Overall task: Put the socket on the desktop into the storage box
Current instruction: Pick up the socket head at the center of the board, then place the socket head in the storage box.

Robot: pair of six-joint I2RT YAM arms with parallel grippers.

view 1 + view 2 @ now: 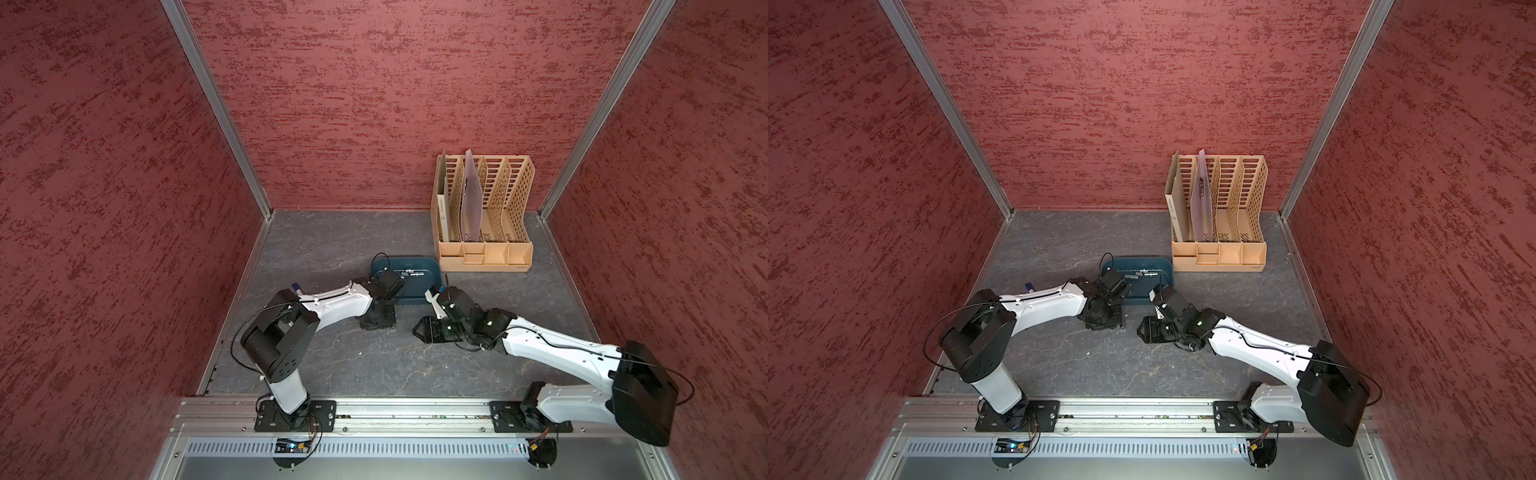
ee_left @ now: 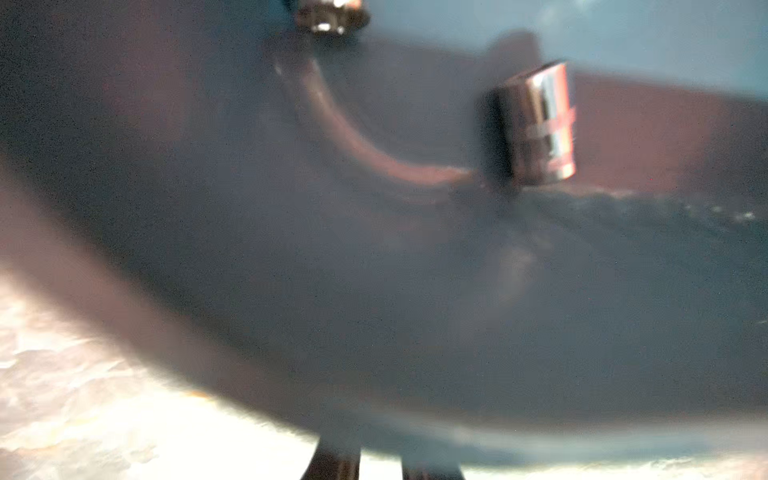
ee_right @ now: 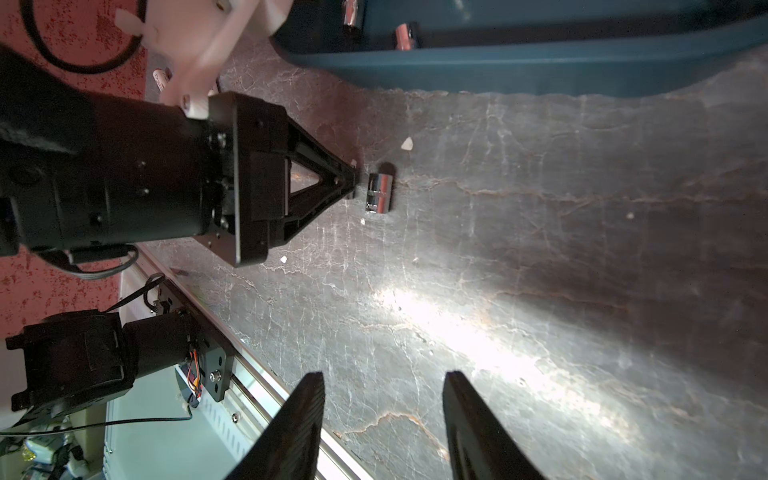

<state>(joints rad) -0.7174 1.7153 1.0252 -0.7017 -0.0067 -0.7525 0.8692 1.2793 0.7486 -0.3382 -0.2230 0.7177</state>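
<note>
Jaws of the right gripper (image 3: 384,376) stand apart and empty over bare desk (image 3: 582,216), with open room ahead of them up to the storage box (image 3: 519,70) wall. Jaws of the left gripper (image 3: 351,185) are closed on something small, likely a socket; another socket (image 3: 379,193) lies on the desk just past their tips. Grasping is done: they probably must lift what they hold over the box rim, then let go.

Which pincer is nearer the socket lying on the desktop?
Left. The left pincer, shut, has its tips right beside the socket; the right pincer, open, stands farther off.
</note>
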